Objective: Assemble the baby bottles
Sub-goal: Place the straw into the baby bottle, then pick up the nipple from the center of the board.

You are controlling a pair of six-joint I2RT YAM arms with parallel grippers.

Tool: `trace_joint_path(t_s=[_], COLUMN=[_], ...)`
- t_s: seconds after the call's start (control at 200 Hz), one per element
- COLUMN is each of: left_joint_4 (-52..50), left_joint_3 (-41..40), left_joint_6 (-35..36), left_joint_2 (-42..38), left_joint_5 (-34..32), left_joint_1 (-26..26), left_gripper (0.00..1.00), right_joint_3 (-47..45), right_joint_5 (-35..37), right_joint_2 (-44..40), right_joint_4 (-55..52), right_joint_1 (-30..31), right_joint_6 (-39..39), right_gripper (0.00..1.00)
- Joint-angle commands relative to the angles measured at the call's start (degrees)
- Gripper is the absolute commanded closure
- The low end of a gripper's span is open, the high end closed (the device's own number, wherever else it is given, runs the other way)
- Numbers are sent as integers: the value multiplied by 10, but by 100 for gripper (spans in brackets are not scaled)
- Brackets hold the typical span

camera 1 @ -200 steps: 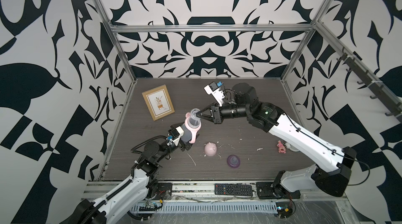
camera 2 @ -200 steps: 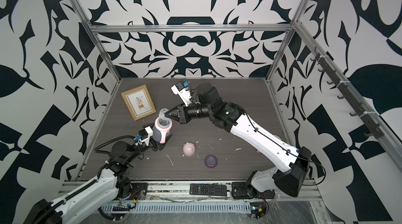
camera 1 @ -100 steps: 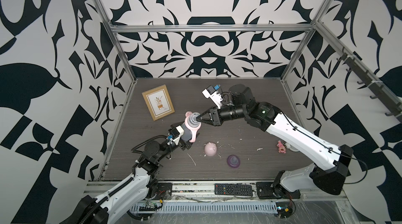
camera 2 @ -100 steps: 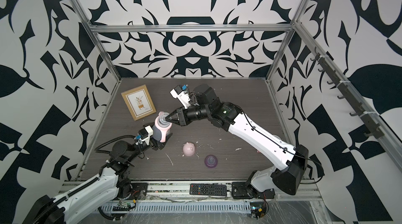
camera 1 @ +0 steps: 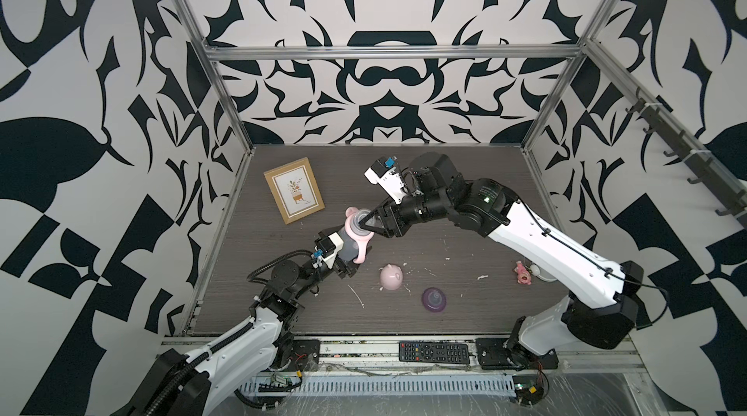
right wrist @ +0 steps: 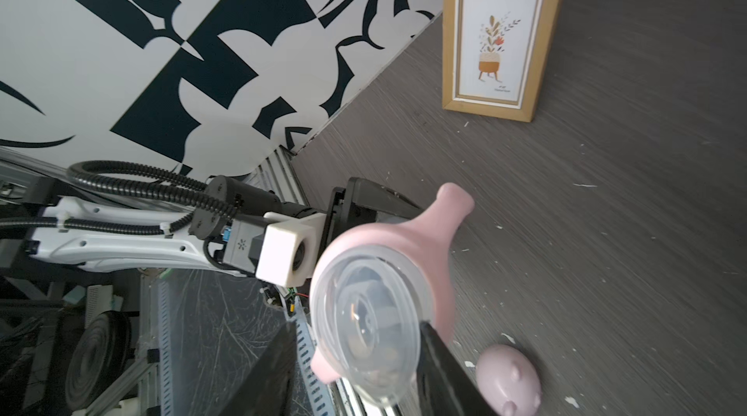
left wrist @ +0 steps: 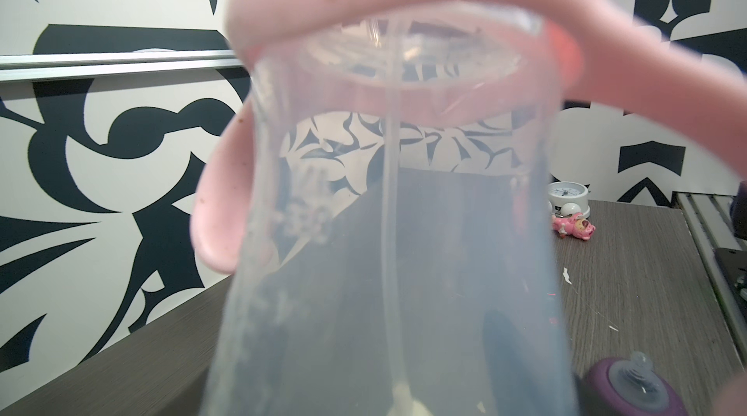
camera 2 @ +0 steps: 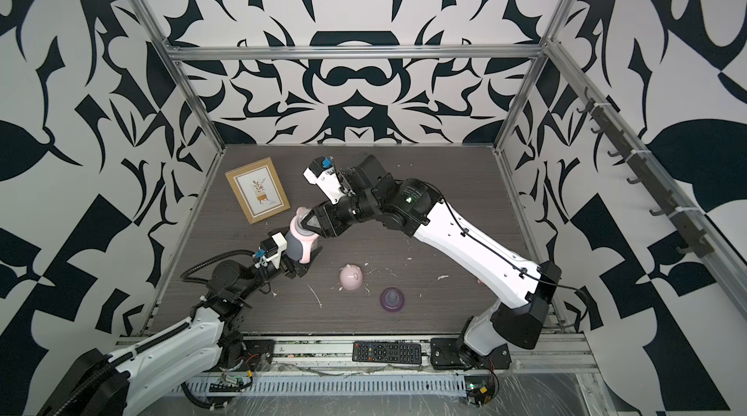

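The left gripper (camera 1: 348,258) clamps the small translucent bottle body (camera 1: 350,240) aloft, its pale pink two-handled ring (right wrist: 396,240) seated. The right gripper (right wrist: 357,329) straddles the bottle's mouth, jaws parted and holding nothing. The step in hand looks like straw insertion. The pink eared dome cap (camera 1: 391,277) lies near the purple collar with clear nipple (camera 1: 434,299), probably the next pick, and nothing blocks it. A thin clear straw (left wrist: 389,191) stands inside the bottle.

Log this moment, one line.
left end effector: holds bottle, ring on | right end effector: open at its mouth | collar, cap: on table

Arm links: white plastic shells (camera 1: 541,240)
Joints: black rounded housings (camera 1: 487,195)
Cabling: black ribbed conduit (right wrist: 137,187)
Wrist cameras: white boxy mounts (right wrist: 289,250), blue connectors (camera 1: 390,161)
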Motion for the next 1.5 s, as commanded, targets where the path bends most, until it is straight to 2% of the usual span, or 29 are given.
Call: trace_joint_path(t_s=[0.0,0.165,0.55,0.745,0.985,1.22,1.27,1.34,1.385,1.495], left_joint_4=[49,49,35,30,12,-2,0,0,-4,-26], left_joint_3=[-5,-8,-8,-7,-8,-8,-9,-10,-10,-9], left_joint_6=[-8,-9,-11,-11,-8,-8,-10,-15,-17,-14], left_joint_2=[0,-3,-9,-11,-12,-14,-16,-22,-26,-35], left_joint_5=[-3,0,5,4,1,-1,-1,-1,-2,-2], left_joint_1=[-1,0,0,0,-1,-1,0,0,0,-1], left_gripper=[82,82,82,82,82,82,82,83,83,84], right_joint_3=[36,45,34,31,31,24,19,-1,-18,-100], right_joint_5=[52,51,33,36,90,122,155,242,290,323], right_joint_2=[-2,1,11,9,-26,-42,-44,-51,-53,-68], right_joint_4=[-37,-25,-7,-13,-10,-42,-70,-118,-159,-204], right_joint_1=[0,1,3,7,7,7,7,5,2,-2], right_joint_6=[-34,-33,-26,-31,-43,-58,-62,-55,-45,-9], right_gripper=[49,48,72,73,56,50,41,30,26,20])
